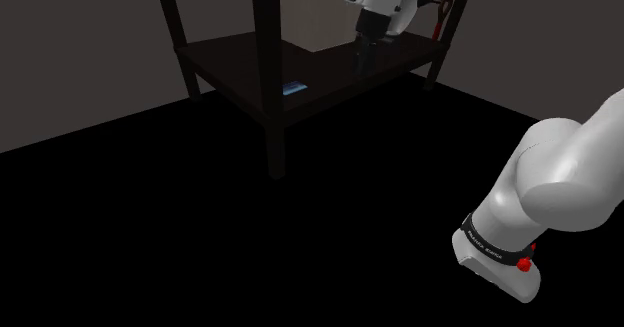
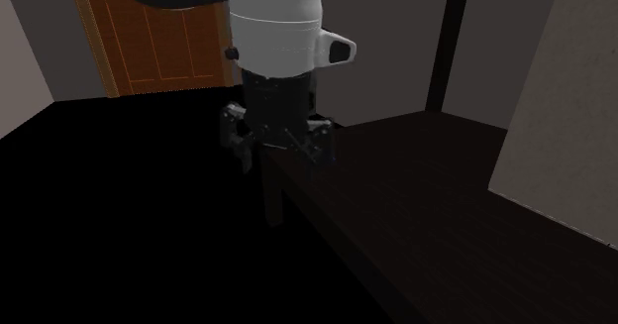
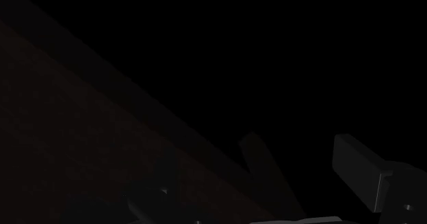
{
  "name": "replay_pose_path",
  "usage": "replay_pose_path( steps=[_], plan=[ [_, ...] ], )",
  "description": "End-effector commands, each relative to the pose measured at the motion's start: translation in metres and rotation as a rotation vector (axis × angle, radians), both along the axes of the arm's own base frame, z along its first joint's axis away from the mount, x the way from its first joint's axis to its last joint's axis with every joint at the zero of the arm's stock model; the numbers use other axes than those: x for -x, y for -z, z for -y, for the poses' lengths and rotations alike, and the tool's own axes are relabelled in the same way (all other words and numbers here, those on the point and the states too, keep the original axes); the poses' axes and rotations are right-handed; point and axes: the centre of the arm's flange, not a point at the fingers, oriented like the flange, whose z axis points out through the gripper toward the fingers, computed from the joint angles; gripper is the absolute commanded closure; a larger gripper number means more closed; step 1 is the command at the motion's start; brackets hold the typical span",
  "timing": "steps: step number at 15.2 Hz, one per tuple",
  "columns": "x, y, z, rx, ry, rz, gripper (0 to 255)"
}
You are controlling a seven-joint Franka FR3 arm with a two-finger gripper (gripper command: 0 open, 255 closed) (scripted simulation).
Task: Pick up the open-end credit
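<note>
A small blue card [image 1: 294, 88] lies flat on the dark wooden table [image 1: 235, 57], near its front edge and beside a dark post. My black gripper [image 1: 362, 57] hangs just above the table, well off to the shoulder view's right of the card. In the second exterior view the gripper [image 2: 278, 156] points down over the table's edge [image 2: 327, 218], fingers apart and nothing between them. Two black fingers show in the wrist view, one over the dim tabletop [image 3: 82, 140].
Dark posts [image 1: 263, 45] rise from the table and its legs stand on a black floor area. A pale box [image 1: 320, 13] stands at the back, a red-handled object [image 1: 440, 17] beside the arm. An orange-brown door [image 2: 149, 35] is behind.
</note>
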Motion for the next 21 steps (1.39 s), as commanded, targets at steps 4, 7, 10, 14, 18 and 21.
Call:
replay_pose_path(
  steps=[4,7,10,14,18,21],
  plan=[
    [-0.053,0.013,-0.022,-0.114,-0.234,0.081,0],
    [-0.081,0.017,-0.040,-0.182,-0.370,0.126,0],
    [-0.108,0.018,-0.062,-0.251,-0.507,0.172,0],
    [-0.136,0.015,-0.095,-0.339,-0.683,0.231,0],
    [-0.136,0.036,-0.095,-0.339,-0.683,0.231,0],
    [-0.136,0.052,-0.095,-0.339,-0.683,0.231,0]
  ],
)
